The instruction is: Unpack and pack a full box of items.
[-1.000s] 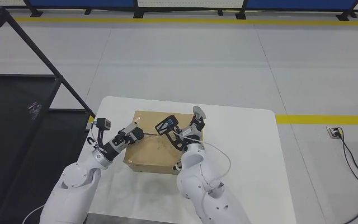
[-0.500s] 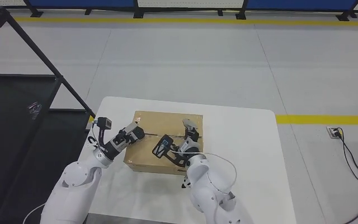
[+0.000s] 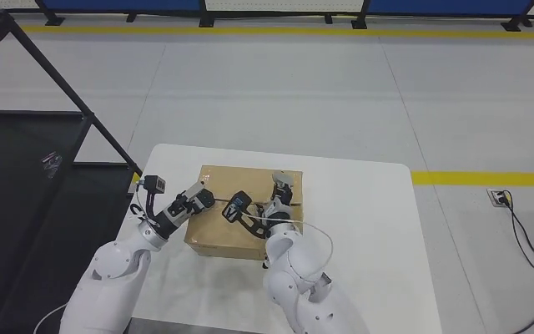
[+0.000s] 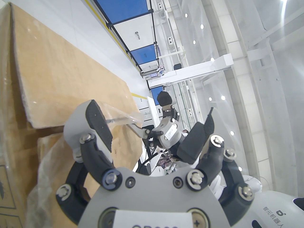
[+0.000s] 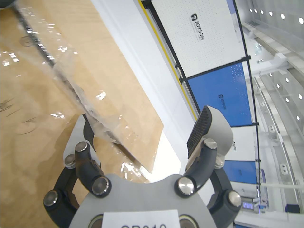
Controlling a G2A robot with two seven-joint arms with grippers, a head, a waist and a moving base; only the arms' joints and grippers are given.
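Cardboard box point(image 3: 242, 235) is shown in the top view, shut, resting on the white surface point(image 3: 359, 250) somewhat left of its middle. The left tool point(image 3: 199, 200) is held at the box's left end, and the right tool point(image 3: 281, 187) over the top near the right end. Both are close to the middle seam. The unpacking is judged to be at its very start, since the flaps are not yet opened.

In the left wrist view, the left tool's fingers are spread apart with nothing held between them. One pad point(image 4: 97, 124) is seen just beside a crumpled end of clear tape point(image 4: 125, 117) at the seam, where one flap's edge is slightly raised. Whether pad and tape touch cannot be told.

In the right wrist view, the right tool's fingers are likewise spread apart and empty. The tape is seen running along the seam to one finger, which is partly hidden behind loose film. The other finger is held out past the box's edge. For the next move, a grip on the tape or a flap edge is judged to be needed. The thin film may well slip from the pads.
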